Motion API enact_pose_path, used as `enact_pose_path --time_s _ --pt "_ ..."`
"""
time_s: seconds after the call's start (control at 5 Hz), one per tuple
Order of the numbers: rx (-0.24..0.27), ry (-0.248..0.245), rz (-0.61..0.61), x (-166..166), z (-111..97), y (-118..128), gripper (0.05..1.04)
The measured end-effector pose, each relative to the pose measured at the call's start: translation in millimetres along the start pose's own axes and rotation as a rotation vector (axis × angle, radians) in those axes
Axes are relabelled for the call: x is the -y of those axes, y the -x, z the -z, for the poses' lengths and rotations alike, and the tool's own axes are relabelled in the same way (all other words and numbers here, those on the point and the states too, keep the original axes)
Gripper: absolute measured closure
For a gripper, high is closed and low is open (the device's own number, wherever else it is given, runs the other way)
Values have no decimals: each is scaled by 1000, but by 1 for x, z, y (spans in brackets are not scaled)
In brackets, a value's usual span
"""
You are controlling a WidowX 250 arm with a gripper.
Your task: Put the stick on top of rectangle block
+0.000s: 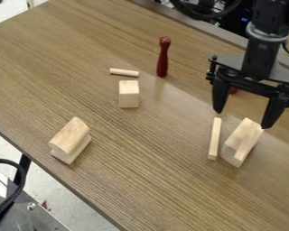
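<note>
In the camera view, one black gripper [243, 119] hangs at the right, its two fingers spread wide apart with nothing held between them; whether a tip touches the long wooden block [234, 143] beneath, I cannot tell. That block is one of three, with one small rectangular block [128, 94] and one round-topped block [71, 136]. There is one slim square stick [214, 139], lying on the table [141, 180] just beside the long block, one round dowel [124, 72] and one upright dark-red pin [163, 57].
</note>
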State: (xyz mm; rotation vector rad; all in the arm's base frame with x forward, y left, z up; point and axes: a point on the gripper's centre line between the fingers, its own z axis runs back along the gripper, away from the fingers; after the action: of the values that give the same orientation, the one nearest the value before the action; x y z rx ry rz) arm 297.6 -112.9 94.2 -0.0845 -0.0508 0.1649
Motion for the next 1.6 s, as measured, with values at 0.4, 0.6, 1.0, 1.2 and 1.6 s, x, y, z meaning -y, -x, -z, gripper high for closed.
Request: enact_pose_path --time_s 0.4,0.6,1.0,1.2,1.6 --pt "-24 -27 -34 -13 14 -5 84" --pt "-20 -39 -77 -28 17 -13 84" --pt "-34 -54 -157 -56 28 -25 84" --pt "-69 -52 -174 -57 47 -26 84" --pt "-99 -25 -154 -46 72 -30 83"
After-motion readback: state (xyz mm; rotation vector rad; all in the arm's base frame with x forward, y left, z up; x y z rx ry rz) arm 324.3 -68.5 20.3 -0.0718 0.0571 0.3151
